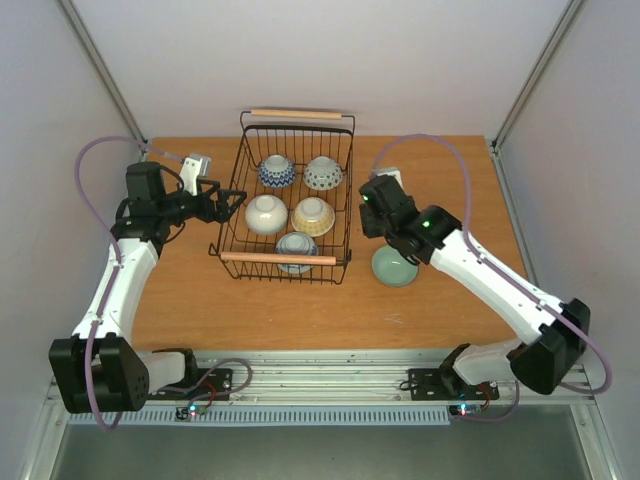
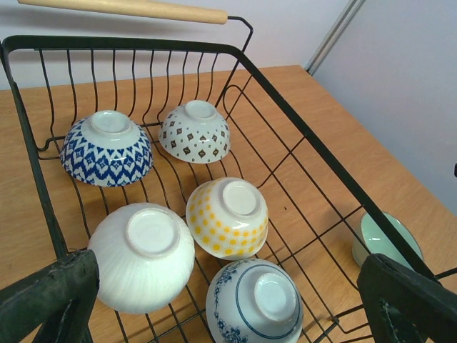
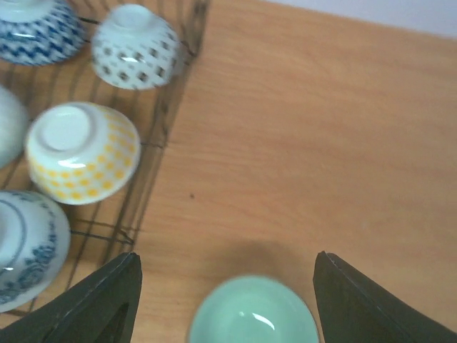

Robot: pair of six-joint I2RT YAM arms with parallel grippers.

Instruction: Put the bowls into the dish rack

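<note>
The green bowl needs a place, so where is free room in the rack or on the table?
In the dish rack, a bare strip runs along the right wall, beside the yellow bowl; the front left corner is free too. The table is bare in front of the rack.

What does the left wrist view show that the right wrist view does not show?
Only the left wrist view: the wooden handle and far wall of the rack, and the whole white bowl.
Only the right wrist view: the green bowl seen from above, upright on the table, framed by the open right pincer.
Both: the yellow bowl, zigzag bowl, diamond bowl and floral bowl, upside down in the rack, and the green bowl outside it.
</note>
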